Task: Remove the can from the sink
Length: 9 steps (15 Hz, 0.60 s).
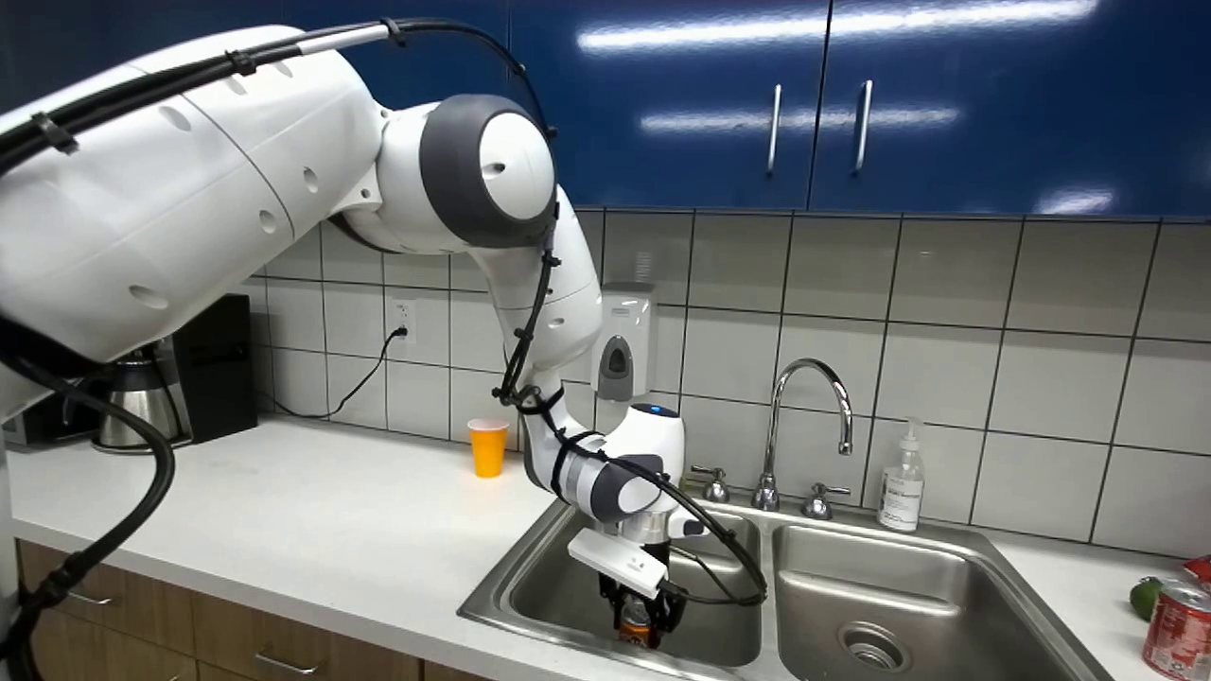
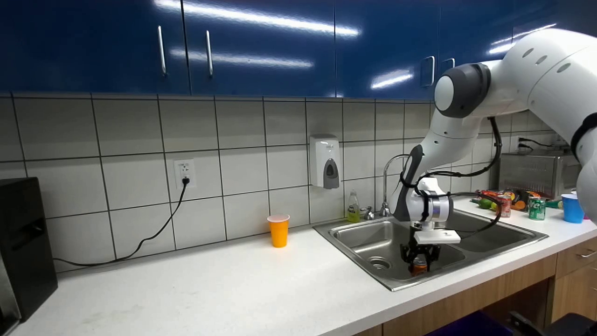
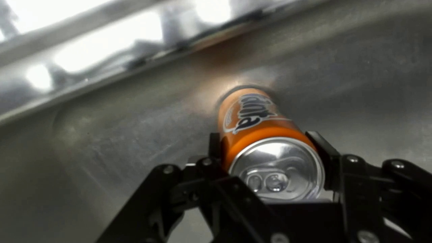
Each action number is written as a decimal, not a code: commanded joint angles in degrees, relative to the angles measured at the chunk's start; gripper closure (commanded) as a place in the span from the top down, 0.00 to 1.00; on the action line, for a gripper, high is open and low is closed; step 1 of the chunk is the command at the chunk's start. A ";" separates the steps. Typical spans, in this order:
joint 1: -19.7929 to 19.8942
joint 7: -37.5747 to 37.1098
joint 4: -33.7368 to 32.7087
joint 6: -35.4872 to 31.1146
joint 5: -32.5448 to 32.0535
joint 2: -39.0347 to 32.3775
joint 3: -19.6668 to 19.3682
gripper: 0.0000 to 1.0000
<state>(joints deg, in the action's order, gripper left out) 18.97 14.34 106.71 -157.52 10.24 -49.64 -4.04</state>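
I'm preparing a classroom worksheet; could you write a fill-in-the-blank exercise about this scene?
The hand has its fingers on either side of a can coloured ____.
The sink has ____ basins.
In both exterior views, the can is in the picture's ____-hand basin.
The wall cabinets are coloured ____.

Missing words: orange; two; left; blue.

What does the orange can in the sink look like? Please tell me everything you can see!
The can is bright orange and looks like metal. Its shiny silver top has a pull tab, and dark letters edged in white run along its side; I can read "anta". It is upright in the sink, toward the front. The black fingers of the gripper are right beside it on both sides, but I can't tell if they're squeezing.
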 commanded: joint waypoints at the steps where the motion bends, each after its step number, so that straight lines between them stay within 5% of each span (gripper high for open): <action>1: 1.80 0.42 1.56 1.09 -1.25 3.86 2.43 0.38; 9: 0.01 0.12 6.65 5.70 -2.08 15.55 2.14 0.38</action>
<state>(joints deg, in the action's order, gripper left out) 18.77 14.34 108.77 -155.74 9.71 -41.26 -2.44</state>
